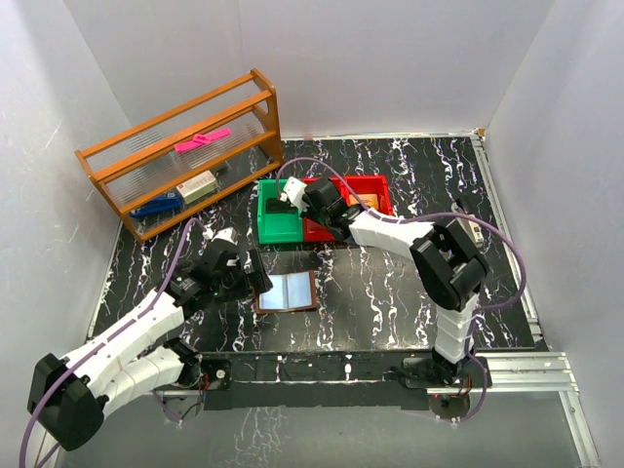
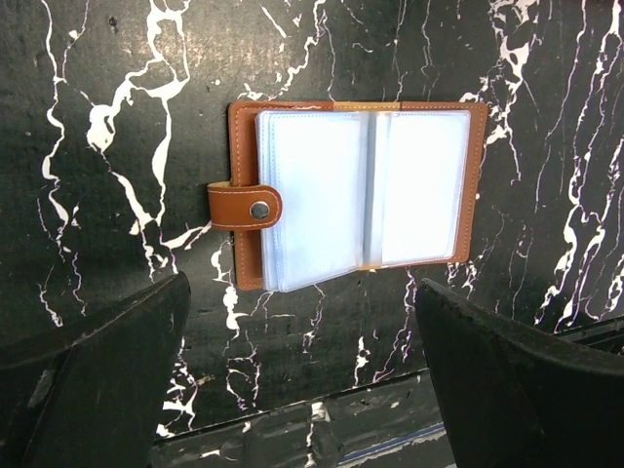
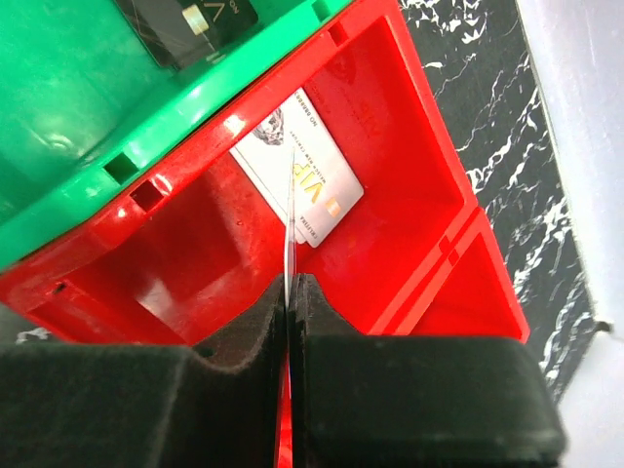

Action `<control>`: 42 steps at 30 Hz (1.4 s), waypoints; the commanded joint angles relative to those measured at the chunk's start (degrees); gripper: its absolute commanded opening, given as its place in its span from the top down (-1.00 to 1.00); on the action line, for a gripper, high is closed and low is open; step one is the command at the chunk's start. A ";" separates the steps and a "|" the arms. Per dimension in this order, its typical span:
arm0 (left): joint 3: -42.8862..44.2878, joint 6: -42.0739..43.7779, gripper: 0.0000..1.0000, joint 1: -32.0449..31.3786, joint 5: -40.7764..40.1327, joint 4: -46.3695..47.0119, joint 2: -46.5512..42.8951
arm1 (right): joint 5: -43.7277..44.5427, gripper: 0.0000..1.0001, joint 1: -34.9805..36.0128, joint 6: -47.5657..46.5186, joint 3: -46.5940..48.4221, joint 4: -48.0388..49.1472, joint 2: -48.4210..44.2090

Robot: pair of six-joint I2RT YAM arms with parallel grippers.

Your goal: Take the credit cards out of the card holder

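One credit card (image 3: 290,210) pinched in right gripper (image 3: 291,297); I'm aiming low into red bin (image 3: 419,166). Left gripper (image 2: 300,322) gaping, card holder (image 2: 361,185) at twelve o'clock.

The black table top (image 2: 117,78), veined in white, looks like polished stone, smooth with a soft sheen. The brown bifold card holder (image 2: 244,136) is smooth, stitched leather. Its strap carries a dull metal stud (image 2: 259,210), and its pale blue sleeves (image 2: 322,195) are clear, slightly glossy plastic. The red bin (image 3: 409,166) and green bin (image 3: 78,117) are shiny moulded plastic. The black pads (image 3: 234,370) of the right gripper (image 3: 290,292) look matt and foam-like against a thin, smooth plastic card (image 3: 290,214). The orange-brown shelf (image 1: 166,114) is varnished wood.
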 commanded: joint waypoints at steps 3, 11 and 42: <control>2.34 1.17 -0.97 0.26 -1.81 -3.42 -0.60 | -0.01 1.00 -1.50 -13.05 5.39 4.75 3.41; 3.67 2.11 -0.97 0.25 -3.00 -5.24 -0.37 | -2.15 1.00 -3.57 -18.88 7.22 6.85 7.56; 4.66 2.86 -0.97 0.35 -3.00 -7.11 -1.05 | -12.68 -0.12 -5.28 -27.49 10.01 3.52 10.93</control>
